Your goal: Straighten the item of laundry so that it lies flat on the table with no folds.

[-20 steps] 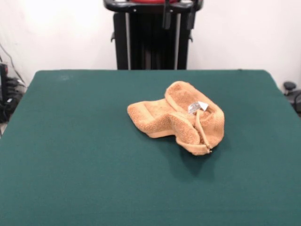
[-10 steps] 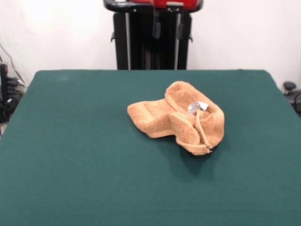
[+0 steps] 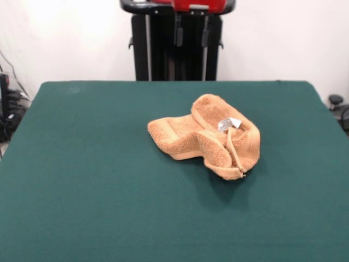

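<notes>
The orange-tan towel (image 3: 203, 137) lies crumpled in a heap a little right of the middle of the dark green table (image 3: 82, 174). Its edges are folded over each other. A border hem curls down its right side, and the small white care tag (image 3: 229, 124) faces up near the top right. My gripper (image 3: 192, 37) hangs at the top edge of the picture in front of the pedestal. It is high above the table's far edge and well clear of the towel. Its two dark fingers (image 3: 178, 35) stand apart, open and empty.
The black pedestal (image 3: 140, 49) stands behind the table's far edge. Cables and dark gear (image 3: 8, 109) sit off the table's left side. A small black object (image 3: 337, 103) sits off its right side.
The gripper's fingers have shifted left in the picture and come down slightly. The towel has not moved.
</notes>
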`<state>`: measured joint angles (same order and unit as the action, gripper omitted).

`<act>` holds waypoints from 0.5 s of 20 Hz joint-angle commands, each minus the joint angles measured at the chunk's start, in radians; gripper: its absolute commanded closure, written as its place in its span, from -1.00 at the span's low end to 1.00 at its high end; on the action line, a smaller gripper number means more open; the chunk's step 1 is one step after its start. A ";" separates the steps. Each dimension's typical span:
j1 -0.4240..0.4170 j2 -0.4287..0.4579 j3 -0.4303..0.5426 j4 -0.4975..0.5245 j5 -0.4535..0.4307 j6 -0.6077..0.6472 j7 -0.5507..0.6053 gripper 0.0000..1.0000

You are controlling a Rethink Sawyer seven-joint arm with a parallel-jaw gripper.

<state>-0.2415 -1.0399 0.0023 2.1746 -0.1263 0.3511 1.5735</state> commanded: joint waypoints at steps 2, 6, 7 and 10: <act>0.003 0.057 0.111 -0.020 -0.045 -0.023 0.049 -1.00; 0.003 0.057 0.110 -0.019 -0.046 -0.021 0.049 -1.00; 0.002 0.057 0.111 -0.018 -0.046 -0.022 0.048 -1.00; 0.002 0.061 0.110 -0.018 -0.048 -0.027 0.049 -1.00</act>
<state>-0.2415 -1.0243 0.0024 2.1735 -0.1261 0.3511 1.5735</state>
